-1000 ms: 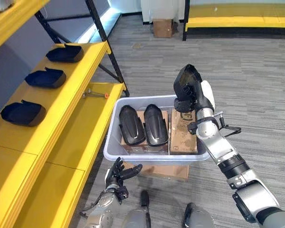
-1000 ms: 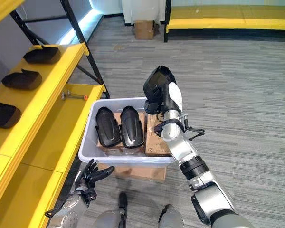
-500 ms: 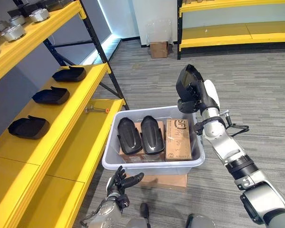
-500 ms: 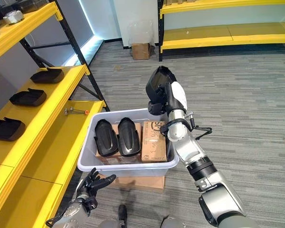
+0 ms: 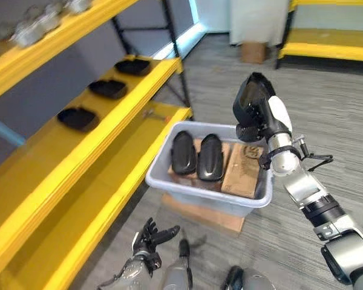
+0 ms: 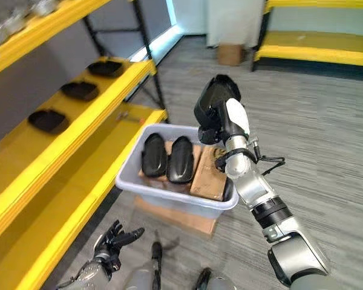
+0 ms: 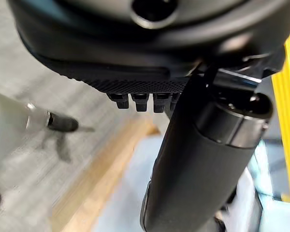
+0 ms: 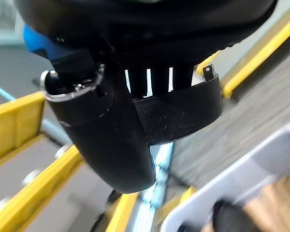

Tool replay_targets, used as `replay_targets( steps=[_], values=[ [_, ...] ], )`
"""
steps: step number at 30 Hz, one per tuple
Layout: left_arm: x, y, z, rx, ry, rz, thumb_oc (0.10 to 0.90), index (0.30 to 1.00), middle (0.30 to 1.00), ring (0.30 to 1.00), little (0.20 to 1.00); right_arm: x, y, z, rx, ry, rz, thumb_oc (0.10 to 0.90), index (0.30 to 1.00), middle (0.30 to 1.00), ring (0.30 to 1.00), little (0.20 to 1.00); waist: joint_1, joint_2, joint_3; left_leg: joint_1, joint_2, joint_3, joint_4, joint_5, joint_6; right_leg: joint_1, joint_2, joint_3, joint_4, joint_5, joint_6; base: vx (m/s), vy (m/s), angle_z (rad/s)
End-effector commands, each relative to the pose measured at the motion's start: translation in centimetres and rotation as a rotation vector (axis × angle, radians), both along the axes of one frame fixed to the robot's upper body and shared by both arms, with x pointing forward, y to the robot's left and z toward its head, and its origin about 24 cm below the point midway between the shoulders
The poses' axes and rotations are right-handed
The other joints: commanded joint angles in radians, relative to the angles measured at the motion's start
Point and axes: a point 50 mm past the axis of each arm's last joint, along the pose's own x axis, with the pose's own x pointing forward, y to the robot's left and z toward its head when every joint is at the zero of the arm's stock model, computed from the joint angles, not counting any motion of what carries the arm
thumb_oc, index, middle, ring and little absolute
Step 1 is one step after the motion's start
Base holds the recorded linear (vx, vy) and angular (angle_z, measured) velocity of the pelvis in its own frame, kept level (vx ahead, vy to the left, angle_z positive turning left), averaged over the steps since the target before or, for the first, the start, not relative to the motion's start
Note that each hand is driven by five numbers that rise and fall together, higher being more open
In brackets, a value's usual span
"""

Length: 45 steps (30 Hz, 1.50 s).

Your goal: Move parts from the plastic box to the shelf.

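Black plastic is what I see clamped in my right hand (image 5: 263, 115): a curved dark part (image 5: 249, 99), held up above the far right corner of the plastic box (image 5: 187, 186), in the centre-right of the head view. From the right wrist view the fingers (image 8: 150, 79) reach over the top of the part's curved rim (image 8: 183, 113) while the thumb (image 8: 106, 140) presses from the other side, so the grip is closed around it. The grey box sits in the middle of the frame on a flat piece of cardboard (image 5: 196, 212) on the grey floor (image 5: 327, 96). Inside it two more black parts (image 5: 196, 156) lie side by side, touching, toward its left half, and a brown cardboard carton (image 5: 242, 169) lies just beside them on the right. The yellow shelf (image 5: 97, 151) runs along the left side of the frame; three black parts (image 5: 109, 88) rest on its middle level in the upper left, spaced apart in a row, and a small tool (image 6: 128, 117) lies on the lower level near the box's far corner. Metal pieces (image 5: 33, 30) stand on the top level at the upper left. My left hand (image 5: 148, 238) hangs low at the bottom of the frame, below the box, fingers spread and holding nothing.
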Motion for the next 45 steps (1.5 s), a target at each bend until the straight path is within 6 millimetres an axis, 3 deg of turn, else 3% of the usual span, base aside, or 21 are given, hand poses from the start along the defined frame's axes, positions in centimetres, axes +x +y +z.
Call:
replay_targets(
  steps=[1, 3, 4, 7, 12, 22, 26, 31, 34, 35, 37, 38, 39, 40, 41, 43, 45],
  values=[
    [3.2, 0.0, 3.7, -0.012, -0.227, -0.047, 0.900, 1.000, 1.000, 1.000, 1.000, -1.4, 3.1, 10.3, -0.087, -0.474, 0.154, 0.400, 0.300, 0.300, 0.300, 0.300, -0.063, -0.054, -0.010, 0.185, 0.072, 0.129, 0.108, -0.184, 0.010, 0.177, 0.025, -0.019, -0.254, 0.019, 0.160, -0.06, -0.057, 1.07],
    [3.5, -0.5, 3.8, -0.021, -0.234, -0.086, 0.900, 1.000, 1.000, 1.000, 1.000, -1.5, 2.1, 10.1, -0.108, -0.463, 0.125, 0.400, 0.300, 0.300, 0.300, 0.300, -0.088, -0.056, -0.018, 0.214, 0.112, 0.213, 0.065, -0.215, 0.009, 0.179, -0.002, -0.078, -0.235, 0.028, 0.166, -0.06, 0.093, 1.39],
    [3.5, -0.9, 3.7, -0.029, -0.231, -0.111, 0.900, 1.000, 1.000, 1.000, 1.000, -1.6, 1.7, 9.8, -0.114, -0.449, 0.125, 0.400, 0.300, 0.300, 0.300, 0.300, -0.096, -0.051, -0.025, 0.230, 0.087, 0.221, 0.012, -0.249, 0.014, 0.181, -0.015, -0.099, -0.228, 0.036, 0.182, -0.02, 0.130, 1.61],
    [3.6, -1.1, 3.8, -0.026, -0.238, -0.129, 0.900, 1.000, 1.000, 1.000, 1.000, -1.8, 1.0, 9.2, -0.118, -0.436, 0.114, 0.400, 0.300, 0.300, 0.300, 0.300, -0.104, -0.047, -0.039, 0.267, 0.063, 0.231, -0.093, -0.249, 0.020, 0.173, -0.038, -0.115, -0.185, 0.049, 0.199, -0.01, 0.183, 0.99],
    [3.4, -0.4, 4.0, 0.021, -0.249, -0.182, 0.900, 1.000, 1.000, 1.000, 1.000, -2.1, -0.1, 8.8, -0.221, -0.413, 0.123, 0.400, 0.300, 0.300, 0.300, 0.300, -0.077, -0.074, -0.050, 0.292, 0.002, 0.210, -0.190, -0.236, 0.051, 0.174, -0.076, -0.133, -0.213, 0.124, 0.236, -0.01, 0.145, 0.20],
    [2.5, 0.5, 3.8, 0.031, -0.236, -0.147, 0.900, 1.000, 1.000, 1.000, 1.000, -1.8, 0.5, 8.0, -0.343, -0.358, 0.169, 0.400, 0.300, 0.300, 0.300, 0.300, -0.032, -0.110, -0.064, 0.307, -0.050, 0.176, -0.240, -0.243, 0.085, 0.179, -0.116, -0.153, -0.219, 0.186, 0.282, -0.01, 0.093, 0.12],
    [2.6, 0.6, 4.2, 0.042, -0.256, -0.159, 0.900, 1.000, 1.000, 1.000, 1.000, -1.4, 1.6, 7.3, -0.463, -0.342, 0.199, 0.400, 0.300, 0.300, 0.300, 0.300, 0.006, -0.140, -0.083, 0.313, -0.086, 0.135, -0.212, -0.279, 0.114, 0.203, -0.164, -0.155, -0.204, 0.229, 0.321, 0.01, 0.158, 0.21],
    [2.7, 0.6, 4.3, 0.045, -0.261, -0.165, 0.900, 1.000, 1.000, 1.000, 1.000, -1.2, 1.8, 7.1, -0.490, -0.333, 0.202, 0.400, 0.300, 0.300, 0.300, 0.300, 0.015, -0.150, -0.088, 0.316, -0.096, 0.127, -0.206, -0.289, 0.123, 0.206, -0.178, -0.151, -0.199, 0.244, 0.334, 0.00, 0.073, 0.07],
    [2.8, 0.5, 4.5, 0.043, -0.272, -0.171, 0.900, 1.000, 1.000, 1.000, 1.000, -1.0, 2.0, 7.1, -0.515, -0.325, 0.206, 0.400, 0.300, 0.300, 0.300, 0.300, 0.029, -0.158, -0.086, 0.313, -0.113, 0.110, -0.177, -0.311, 0.141, 0.206, -0.214, -0.141, -0.172, 0.269, 0.350, -0.01, 0.097, 0.09],
    [2.9, 0.5, 4.6, 0.040, -0.278, -0.170, 0.900, 1.000, 1.000, 1.000, 1.000, -1.0, 2.0, 6.9, -0.509, -0.320, 0.204, 0.400, 0.300, 0.300, 0.300, 0.300, 0.028, -0.157, -0.082, 0.314, -0.122, 0.104, -0.172, -0.316, 0.148, 0.199, -0.231, -0.128, -0.142, 0.288, 0.360, -0.01, 0.173, 0.15],
    [3.0, 0.5, 4.8, 0.047, -0.289, -0.178, 0.900, 1.000, 1.000, 1.000, 1.000, -1.1, 2.3, 6.9, -0.517, -0.325, 0.211, 0.400, 0.300, 0.300, 0.300, 0.300, 0.017, -0.150, -0.060, 0.323, -0.140, 0.075, -0.172, -0.317, 0.164, 0.165, -0.278, -0.033, -0.045, 0.363, 0.385, -0.02, 0.136, 0.24],
    [3.0, 0.5, 4.8, 0.047, -0.290, -0.178, 0.900, 1.000, 1.000, 1.000, 1.000, -1.0, 2.3, 7.0, -0.517, -0.326, 0.211, 0.400, 0.300, 0.300, 0.300, 0.300, 0.018, -0.151, -0.060, 0.323, -0.143, 0.077, -0.172, -0.317, 0.166, 0.161, -0.282, -0.028, -0.040, 0.363, 0.387, -0.05, 0.041, 0.39],
    [3.2, 0.6, 5.0, 0.054, -0.296, -0.184, 0.900, 1.000, 1.000, 1.000, 1.000, -1.1, 2.4, 7.0, -0.524, -0.330, 0.213, 0.400, 0.300, 0.300, 0.300, 0.300, 0.012, -0.148, -0.052, 0.321, -0.141, 0.065, -0.171, -0.313, 0.167, 0.138, -0.279, 0.030, -0.014, 0.358, 0.382, -0.12, 0.016, 0.54],
    [3.5, 0.6, 5.2, 0.061, -0.307, -0.192, 0.900, 1.000, 1.000, 1.000, 1.000, -1.2, 2.3, 7.2, -0.529, -0.337, 0.211, 0.400, 0.300, 0.300, 0.300, 0.300, 0.003, -0.152, -0.043, 0.305, -0.146, 0.062, -0.169, -0.287, 0.171, 0.112, -0.265, 0.085, -0.015, 0.376, 0.356, -0.14, -0.021, 0.56],
    [3.7, 0.6, 5.3, 0.068, -0.310, -0.203, 0.900, 1.000, 1.000, 1.000, 1.000, -1.3, 2.1, 7.1, -0.540, -0.336, 0.210, 0.400, 0.300, 0.300, 0.300, 0.300, -0.012, -0.150, -0.040, 0.297, -0.146, 0.028, -0.167, -0.280, 0.169, 0.091, -0.217, 0.187, -0.023, 0.364, 0.352, -0.11, -0.045, 0.86],
    [3.8, 0.4, 5.3, 0.065, -0.313, -0.212, 0.900, 1.000, 1.000, 1.000, 1.000, -1.6, 1.6, 6.8, -0.546, -0.332, 0.206, 0.400, 0.300, 0.300, 0.300, 0.300, -0.028, -0.147, -0.042, 0.288, -0.145, -0.024, -0.166, -0.271, 0.156, 0.072, -0.140, 0.316, -0.055, 0.304, 0.336, 0.03, -0.070, 0.95],
    [3.8, 0.3, 5.2, 0.067, -0.311, -0.223, 0.900, 1.000, 1.000, 1.000, 1.000, -1.7, 1.0, 6.7, -0.540, -0.327, 0.194, 0.400, 0.300, 0.300, 0.300, 0.300, -0.045, -0.146, -0.044, 0.273, -0.145, -0.076, -0.165, -0.263, 0.141, 0.075, -0.086, 0.385, -0.111, 0.244, 0.326, 0.06, -0.097, 0.82]
  ],
)
